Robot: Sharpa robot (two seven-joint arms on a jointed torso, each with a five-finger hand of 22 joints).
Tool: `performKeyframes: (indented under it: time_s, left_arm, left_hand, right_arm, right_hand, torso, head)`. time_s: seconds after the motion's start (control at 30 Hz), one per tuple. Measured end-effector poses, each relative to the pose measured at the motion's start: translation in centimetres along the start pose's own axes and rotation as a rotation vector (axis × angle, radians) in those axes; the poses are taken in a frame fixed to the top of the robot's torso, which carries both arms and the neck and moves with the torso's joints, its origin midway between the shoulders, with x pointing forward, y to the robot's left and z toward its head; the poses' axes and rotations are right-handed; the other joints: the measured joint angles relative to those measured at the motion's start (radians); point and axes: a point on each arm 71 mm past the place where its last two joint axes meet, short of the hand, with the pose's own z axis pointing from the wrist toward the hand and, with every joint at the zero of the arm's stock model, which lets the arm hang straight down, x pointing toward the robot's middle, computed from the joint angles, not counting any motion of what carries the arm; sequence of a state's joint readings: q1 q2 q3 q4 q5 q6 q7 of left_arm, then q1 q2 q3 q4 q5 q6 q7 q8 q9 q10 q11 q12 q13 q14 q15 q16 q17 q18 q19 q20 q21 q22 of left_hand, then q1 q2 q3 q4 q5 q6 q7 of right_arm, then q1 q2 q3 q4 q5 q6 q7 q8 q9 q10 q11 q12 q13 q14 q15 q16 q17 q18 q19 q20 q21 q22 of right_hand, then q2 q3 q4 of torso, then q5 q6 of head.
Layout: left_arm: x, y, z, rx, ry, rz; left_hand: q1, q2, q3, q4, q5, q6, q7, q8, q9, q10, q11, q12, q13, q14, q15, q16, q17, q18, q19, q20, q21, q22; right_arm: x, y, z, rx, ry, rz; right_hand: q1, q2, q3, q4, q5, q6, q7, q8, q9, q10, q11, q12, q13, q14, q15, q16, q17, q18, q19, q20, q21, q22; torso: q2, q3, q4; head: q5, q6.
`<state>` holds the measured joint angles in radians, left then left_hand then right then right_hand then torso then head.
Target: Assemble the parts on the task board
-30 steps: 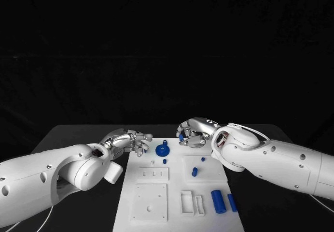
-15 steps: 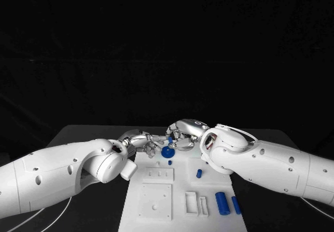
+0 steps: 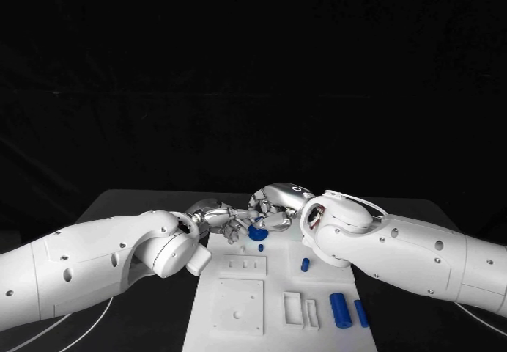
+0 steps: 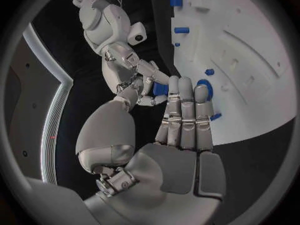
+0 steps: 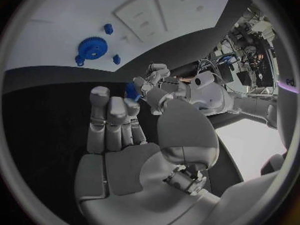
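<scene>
Both hands have closed in on each other since a second ago, when they hung only a little apart over the far end of the task board (image 3: 238,301); now they meet just beyond the blue gear (image 3: 257,232), which lies at the board's far end.

Between the fingertips of the two hands sits a small blue part (image 5: 132,91) (a short peg, by the look of it). The right hand appears to pinch it at its fingertips, its other fingers (image 4: 182,116) pressed straight together. The left hand has its fingers (image 5: 111,120) held close and upright, tips right by the part; whether it also grips, I cannot tell. My guess is a hand-over.

As for progress, little looks finished. Nearer the robot than the gear, a blue peg (image 3: 304,264) lies loose on the board, and two blue cylinders (image 3: 346,311) lie side by side nearer still, at the board's near right corner. Left of them the white blocks (image 3: 239,299) and white brackets (image 3: 299,309) stand without blue pieces in them. A tiny blue stud (image 3: 260,248) sits just on the near side of the gear. Most of the assembly seems still ahead.
</scene>
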<state>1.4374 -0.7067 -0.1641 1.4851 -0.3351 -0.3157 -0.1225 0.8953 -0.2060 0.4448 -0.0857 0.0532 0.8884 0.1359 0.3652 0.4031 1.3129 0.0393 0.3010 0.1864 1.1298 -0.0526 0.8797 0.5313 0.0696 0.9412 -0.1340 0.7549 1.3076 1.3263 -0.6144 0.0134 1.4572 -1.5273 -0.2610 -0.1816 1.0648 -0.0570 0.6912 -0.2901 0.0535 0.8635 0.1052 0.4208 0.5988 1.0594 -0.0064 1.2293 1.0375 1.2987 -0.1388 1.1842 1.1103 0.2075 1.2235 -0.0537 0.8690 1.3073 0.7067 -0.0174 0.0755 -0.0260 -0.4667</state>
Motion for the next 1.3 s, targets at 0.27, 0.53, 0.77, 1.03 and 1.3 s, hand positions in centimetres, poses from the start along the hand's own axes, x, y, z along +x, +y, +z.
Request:
performKeyframes:
  time_s: [0.27,0.53,0.77,1.03,1.3]
  left_arm:
    - [0.1,0.0,0.1,-0.005,-0.002,0.009]
    - [0.2,0.0,0.2,-0.011,-0.008,0.010]
    - [0.3,0.0,0.2,-0.019,-0.010,0.010]
    - [0.3,0.1,0.3,-0.029,-0.012,0.010]
    - [0.2,0.2,0.4,-0.039,-0.018,0.009]
  left_hand:
    - [-0.005,0.005,-0.001,0.009,0.000,0.003,0.003,0.000,0.000,0.000,0.000,0.000,0.002,0.000,0.000,0.000,-0.001,-0.001,0.000,0.000,0.000,0.000]
    - [0.001,0.018,-0.004,0.012,0.000,0.003,0.003,0.000,0.000,-0.002,-0.002,0.000,0.005,0.000,0.000,0.006,-0.001,-0.001,-0.007,0.000,0.000,0.000]
    - [0.019,0.057,-0.014,0.003,0.000,0.007,0.000,0.000,0.000,-0.004,-0.003,-0.004,0.009,0.000,0.000,0.007,-0.001,0.000,-0.007,0.000,0.005,0.000]
    - [0.057,0.105,-0.030,-0.027,0.000,0.017,-0.004,0.000,-0.003,-0.007,0.000,-0.004,0.015,0.000,0.000,0.007,-0.001,0.000,-0.007,0.000,0.011,0.000]
    - [0.061,0.137,-0.039,-0.044,0.019,0.029,-0.006,0.000,-0.007,-0.007,0.000,-0.004,0.021,0.000,0.000,0.011,-0.002,0.000,-0.010,0.004,0.015,0.001]
  right_arm:
    - [0.2,0.3,0.1,-0.005,0.011,-0.003]
    - [0.3,0.6,0.2,-0.009,0.017,-0.006]
    - [0.4,0.8,0.2,-0.011,0.018,-0.005]
    - [0.6,1.0,0.3,-0.011,0.020,-0.003]
    - [0.9,1.3,0.3,-0.013,0.026,0.000]
  right_hand:
    - [0.000,0.000,0.000,0.000,0.000,0.000,0.000,-0.004,0.001,0.002,-0.002,0.000,0.000,0.002,0.002,0.000,0.000,0.000,0.000,0.000,0.000,0.000]
    - [0.000,0.000,0.000,0.000,0.000,0.000,0.000,-0.004,0.002,0.002,-0.002,-0.001,0.000,0.002,0.002,0.000,0.000,0.000,0.000,0.000,0.000,0.000]
    - [0.000,0.000,0.003,0.003,0.000,0.000,0.000,-0.004,0.002,0.003,-0.003,-0.004,0.000,0.006,0.001,0.000,0.000,0.000,0.006,-0.002,0.000,0.000]
    - [-0.004,-0.004,0.006,0.000,0.000,0.004,-0.004,-0.004,0.002,0.004,-0.004,-0.004,0.000,0.006,0.001,0.000,0.000,0.000,0.006,-0.001,0.000,0.000]
    - [-0.004,-0.004,0.006,0.000,0.000,0.004,-0.004,-0.007,0.002,0.005,-0.005,-0.004,0.000,0.003,-0.001,0.000,0.000,0.000,0.003,-0.004,0.000,0.000]
  torso:
    - [0.001,0.0005,-0.0007]
    - [0.002,0.0005,0.0002]
    - [0.002,0.0005,0.0003]
    - [0.003,0.0002,0.0013]
    - [0.003,0.0002,0.0014]
  head:
    - [-0.003,0.002]
    - [-0.004,0.002]
    - [-0.005,0.000]
    - [-0.005,-0.001]
    - [-0.004,-0.001]
